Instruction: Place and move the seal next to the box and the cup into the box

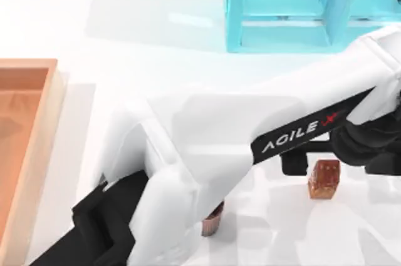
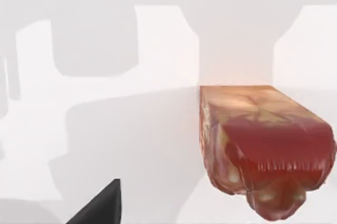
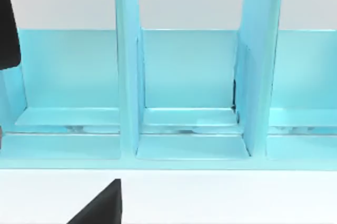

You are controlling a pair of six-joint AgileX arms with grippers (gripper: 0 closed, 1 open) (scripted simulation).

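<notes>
The seal (image 1: 324, 178), a glossy reddish-brown block, stands on the white table at the right. The left wrist view shows the seal (image 2: 263, 150) close up, resting free on the table. My left arm reaches across the middle of the table, and its black gripper (image 1: 360, 144) hovers just above and right of the seal. The cup (image 1: 213, 219), coppery and ribbed, peeks out from under that arm near the front. The box (image 1: 37, 153), with a pale wood rim and an orange inside, lies at the left edge. A dark edge of my right gripper (image 3: 100, 207) shows where it faces the shelf.
A turquoise shelf frame (image 1: 294, 9) stands at the back right, and its upright dividers (image 3: 126, 66) show in the right wrist view. Bare white table lies between the box and the left arm.
</notes>
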